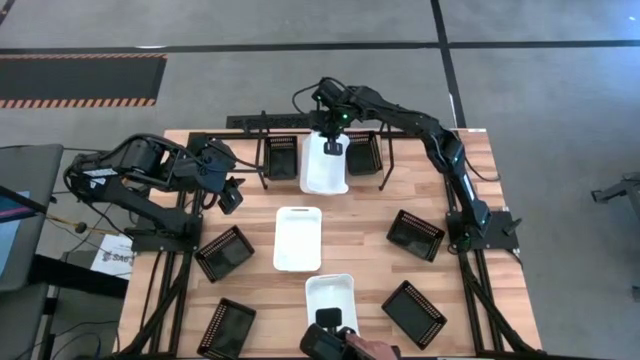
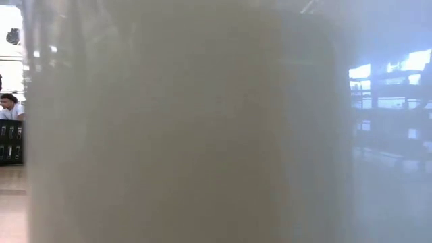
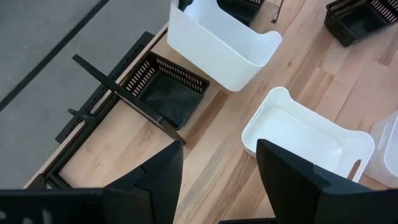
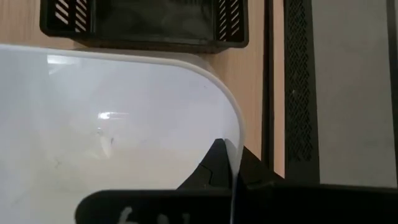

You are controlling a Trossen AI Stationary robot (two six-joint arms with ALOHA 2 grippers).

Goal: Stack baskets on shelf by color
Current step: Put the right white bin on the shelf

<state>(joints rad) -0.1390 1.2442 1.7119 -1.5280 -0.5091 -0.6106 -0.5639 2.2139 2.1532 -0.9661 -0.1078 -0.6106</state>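
Right gripper (image 1: 331,148), jaws pinching white basket (image 1: 324,165) wall, lowering it into shelf (image 1: 262,122) at desk's far edge; left gripper (image 1: 231,196) idling open, empty.

Blurred, perhaps a white basket (image 2: 182,128), close.

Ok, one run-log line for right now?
right gripper: shut on white basket wall, at shelf | left gripper: open, empty, waiting | two white baskets still on table

A grey concrete floor (image 1: 300,25) surrounds the wooden table (image 1: 370,215), crossed by dark lines, with a striped hazard mat (image 1: 80,80) at far left. A seated person (image 2: 9,106) shows beyond.
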